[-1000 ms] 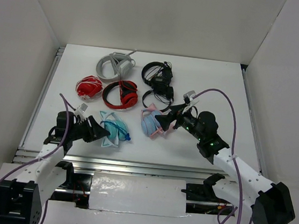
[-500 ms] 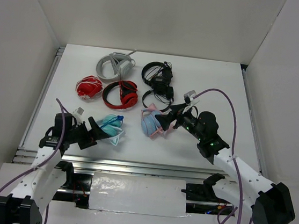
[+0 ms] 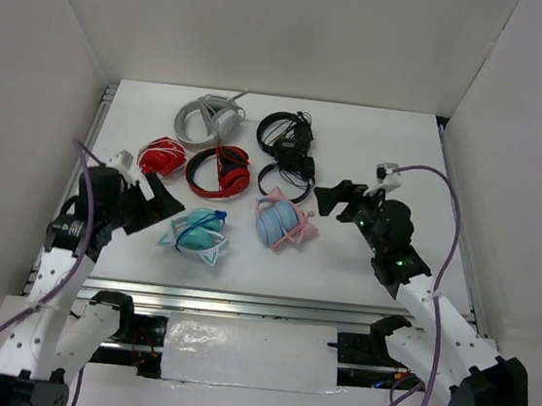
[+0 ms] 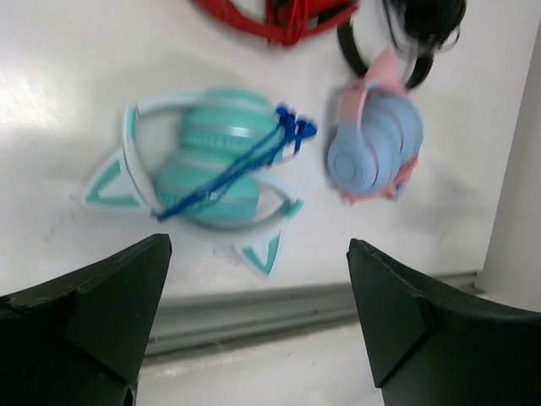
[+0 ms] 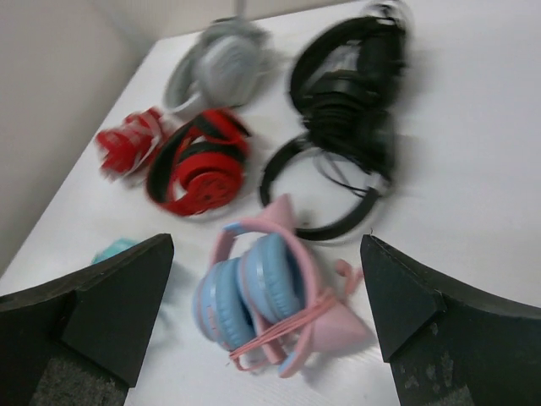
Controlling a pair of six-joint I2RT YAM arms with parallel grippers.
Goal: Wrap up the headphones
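The teal headphones (image 3: 197, 236) with cat ears lie folded on the table near its front edge. A thin blue cable (image 4: 228, 169) runs across the cups, and its blue plug (image 4: 296, 127) sticks out at the right. My left gripper (image 3: 165, 203) hangs open to their left and above them, holding nothing; in the left wrist view the headphones (image 4: 211, 173) sit beyond its spread gripper (image 4: 258, 245). My right gripper (image 3: 328, 198) is open and empty, off to the right. A sliver of teal (image 5: 114, 249) shows in the right wrist view, past its gripper (image 5: 266, 245).
Light-blue headphones with a pink band (image 3: 279, 222) lie right of the teal pair. Behind are red-and-black headphones (image 3: 221, 171), a red pair (image 3: 162, 157), a grey pair (image 3: 207, 117) and black ones (image 3: 288, 136). A metal rail (image 4: 296, 304) marks the table's front edge.
My left gripper has opened, let go of the teal headphones and drawn back up and to the left. The right gripper has pulled away to the right from the light-blue pair.
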